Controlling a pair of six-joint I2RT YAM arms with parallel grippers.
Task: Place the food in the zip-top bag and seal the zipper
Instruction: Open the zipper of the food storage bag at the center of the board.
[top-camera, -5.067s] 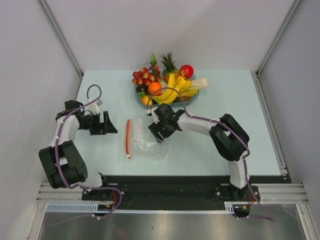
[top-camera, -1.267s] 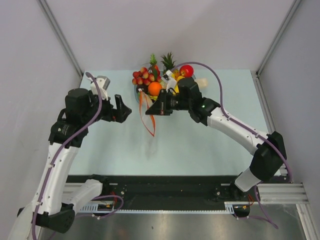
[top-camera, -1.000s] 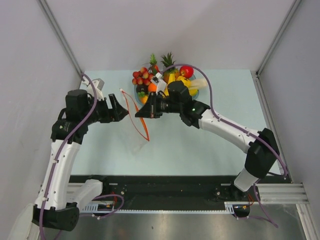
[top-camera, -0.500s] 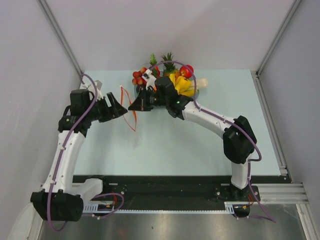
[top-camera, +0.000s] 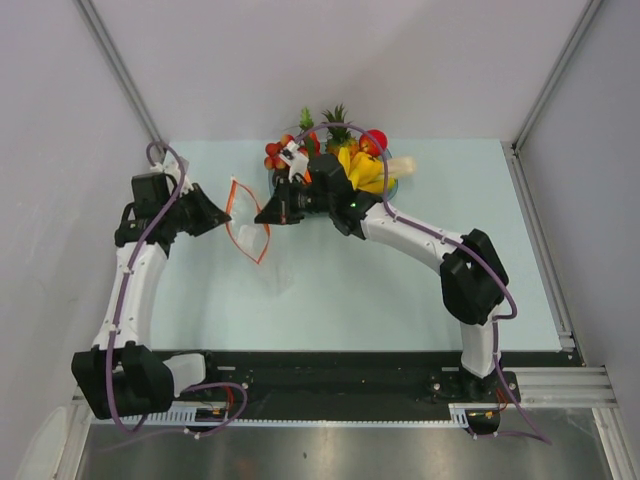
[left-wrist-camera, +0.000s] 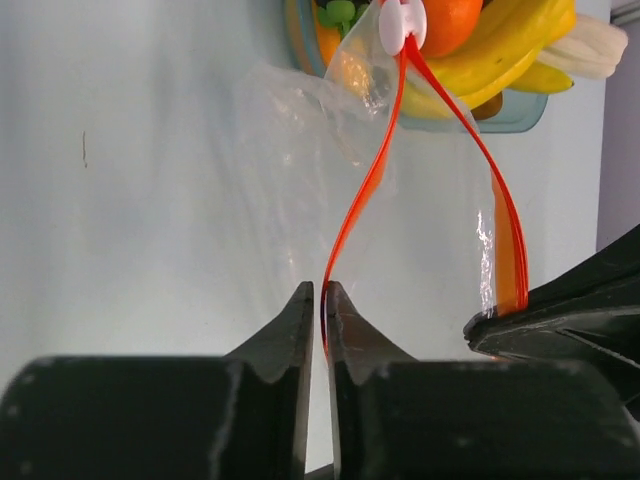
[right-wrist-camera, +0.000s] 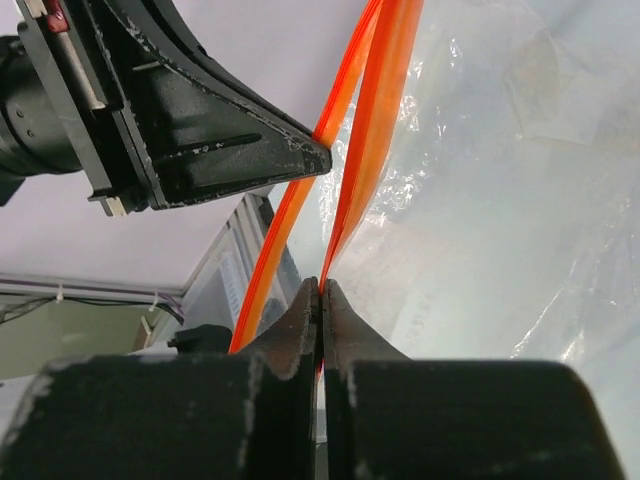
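The zip-top bag (top-camera: 247, 228) hangs between both grippers above the table, left of the fruit. Its red-orange zipper (left-wrist-camera: 372, 175) gapes as a loop, with a white slider (left-wrist-camera: 402, 25) at the far end. My left gripper (top-camera: 227, 212) is shut on the left strip, seen pinched in the left wrist view (left-wrist-camera: 322, 302). My right gripper (top-camera: 263, 216) is shut on the other strip (right-wrist-camera: 320, 290). The food lies in the tray behind: a banana bunch (top-camera: 365, 172), a red apple (top-camera: 375, 140) and an orange (left-wrist-camera: 455, 15). The bag holds no fruit.
The blue-tinted tray (left-wrist-camera: 520, 122) stands at the table's back middle, with a pineapple (top-camera: 337, 125) and a red berry cluster (top-camera: 275, 152) among the fruit. The right arm reaches across in front of the tray. Grey walls close in both sides.
My left gripper has shut on the zipper's left strip and drawn back to the left, pulling the bag's mouth open. The right gripper has stayed shut on its strip and shifted slightly left.
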